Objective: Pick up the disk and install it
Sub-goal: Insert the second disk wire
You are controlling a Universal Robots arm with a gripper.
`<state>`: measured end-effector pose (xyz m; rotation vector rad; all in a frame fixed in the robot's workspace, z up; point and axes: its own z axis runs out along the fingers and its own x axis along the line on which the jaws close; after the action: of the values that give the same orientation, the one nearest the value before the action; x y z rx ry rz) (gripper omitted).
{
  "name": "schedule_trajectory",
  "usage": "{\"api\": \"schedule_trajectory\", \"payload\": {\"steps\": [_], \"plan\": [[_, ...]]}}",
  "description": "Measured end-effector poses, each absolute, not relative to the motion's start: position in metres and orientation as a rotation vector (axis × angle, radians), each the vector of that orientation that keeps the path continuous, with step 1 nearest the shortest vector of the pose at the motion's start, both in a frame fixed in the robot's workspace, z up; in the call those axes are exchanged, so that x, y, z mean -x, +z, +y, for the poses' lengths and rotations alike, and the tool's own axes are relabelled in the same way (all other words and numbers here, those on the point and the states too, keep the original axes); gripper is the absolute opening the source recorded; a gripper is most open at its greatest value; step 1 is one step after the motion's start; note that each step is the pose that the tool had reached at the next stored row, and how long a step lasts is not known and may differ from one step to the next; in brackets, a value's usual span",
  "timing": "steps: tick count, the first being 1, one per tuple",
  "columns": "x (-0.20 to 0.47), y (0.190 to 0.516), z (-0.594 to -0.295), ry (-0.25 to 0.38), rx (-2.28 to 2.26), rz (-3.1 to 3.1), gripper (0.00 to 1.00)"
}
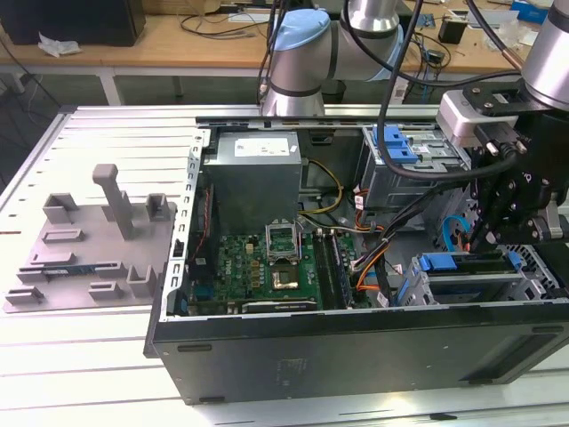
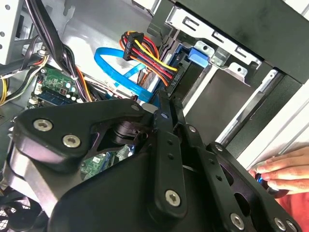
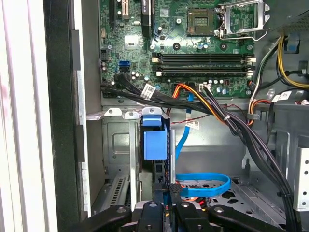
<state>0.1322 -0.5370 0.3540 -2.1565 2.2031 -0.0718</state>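
The disk stands edge-on in its blue carrier inside the drive cage, label hidden; gripper pinching its rear edge.

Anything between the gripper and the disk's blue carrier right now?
Nothing lies between them. In the first wrist view the gripper sits right at the edge of the disk, standing upright in its bay; the looped blue cable lies beside.

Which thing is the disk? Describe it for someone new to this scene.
In the open black computer case, find the grey metal drive bay at the near corner on the exterior view's right, below the black gripper. The disk sits there in a bright blue plastic carrier frame; the other blue plastic bracket sits atop the farther grey cage.
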Motion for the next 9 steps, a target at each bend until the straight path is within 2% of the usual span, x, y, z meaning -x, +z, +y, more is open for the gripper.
{"api": "schedule_trajectory", "payload": {"steps": [9], "plan": [[-0.1327, 0.3524, -0.537, -0.071, 2.163, 2.197, 0.16]]}}
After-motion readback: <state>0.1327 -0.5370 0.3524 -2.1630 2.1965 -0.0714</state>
